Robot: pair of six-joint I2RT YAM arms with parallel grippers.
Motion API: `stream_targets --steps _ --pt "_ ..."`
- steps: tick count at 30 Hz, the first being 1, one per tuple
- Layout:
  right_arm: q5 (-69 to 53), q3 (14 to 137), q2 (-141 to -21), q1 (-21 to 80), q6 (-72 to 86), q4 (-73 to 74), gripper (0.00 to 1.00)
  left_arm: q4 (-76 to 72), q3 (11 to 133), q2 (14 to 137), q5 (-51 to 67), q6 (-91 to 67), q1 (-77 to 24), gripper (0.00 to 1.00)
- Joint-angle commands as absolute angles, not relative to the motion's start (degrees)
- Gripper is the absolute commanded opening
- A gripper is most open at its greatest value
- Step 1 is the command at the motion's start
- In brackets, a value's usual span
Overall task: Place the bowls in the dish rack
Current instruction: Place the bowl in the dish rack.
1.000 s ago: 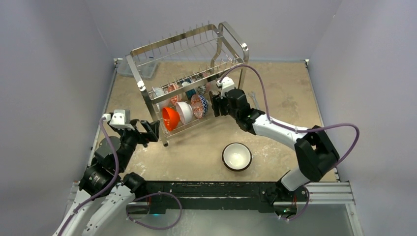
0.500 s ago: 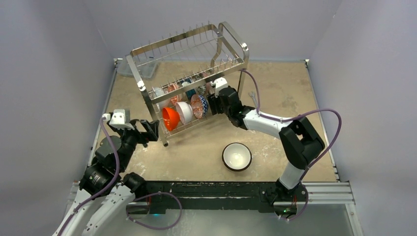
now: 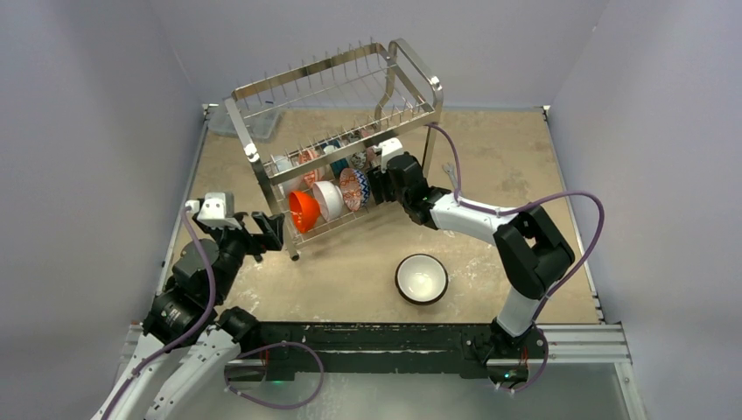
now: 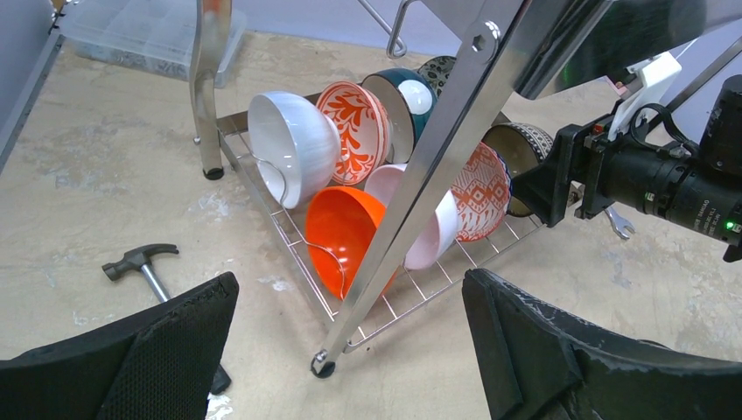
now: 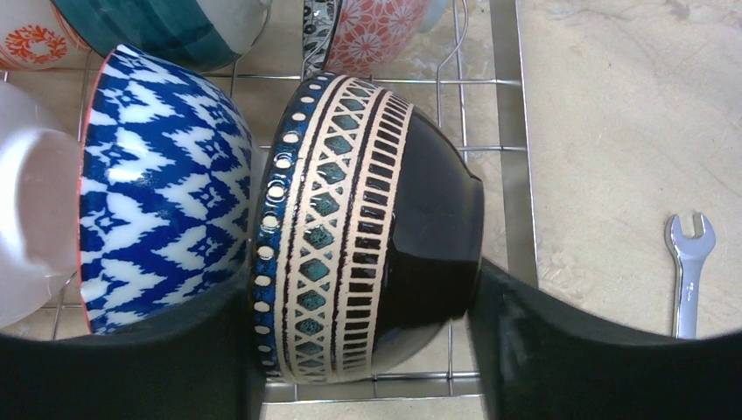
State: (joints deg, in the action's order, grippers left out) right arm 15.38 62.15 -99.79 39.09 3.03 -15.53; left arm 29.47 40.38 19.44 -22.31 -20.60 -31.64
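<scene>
One dark banded bowl (image 5: 367, 227) now stands on edge in the lower tier of the dish rack (image 4: 437, 149), just beside a blue-and-white bowl (image 5: 162, 184). Over the last second the right pincer (image 3: 378, 185) has pushed in from the rack's end, bringing this bowl among the others. Its fingers are opening around the bowl, one at the rim, one at the base. The bowl seems to rest on the wires, so this placement looks nearly done and only needs the letting go finished. The left pincer (image 4: 350, 346) has not moved: fingers wide apart, empty, near the rack's corner leg. One white-inside bowl (image 3: 422, 278) sits on the surface (image 3: 507, 157), well apart from the rack, and is probably the last to load.
</scene>
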Motion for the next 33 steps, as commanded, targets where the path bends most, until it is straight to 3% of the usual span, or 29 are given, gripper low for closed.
stream_targets --steps 1,3,5,20,33 --pt "16.87 64.38 -96.49 39.29 3.56 -14.45 0.81 28.39 40.34 20.24 -22.15 -21.45 -31.72 0.98" --pt "17.28 63.96 -95.66 39.29 3.91 -14.30 0.95 28.35 40.37 20.47 -22.06 -21.41 -31.68 0.98" --pt "17.45 63.75 -94.89 39.29 4.27 -13.88 0.99 28.35 40.35 20.64 -22.06 -21.43 -31.68 0.98" --pt "14.45 59.14 -86.52 39.23 10.81 -7.79 0.99 28.22 40.28 21.81 -21.35 -21.36 -31.68 0.98" --pt "0.81 48.05 -75.73 30.35 15.19 -9.36 0.95 22.99 40.59 28.48 -11.12 -21.32 -31.73 0.73"
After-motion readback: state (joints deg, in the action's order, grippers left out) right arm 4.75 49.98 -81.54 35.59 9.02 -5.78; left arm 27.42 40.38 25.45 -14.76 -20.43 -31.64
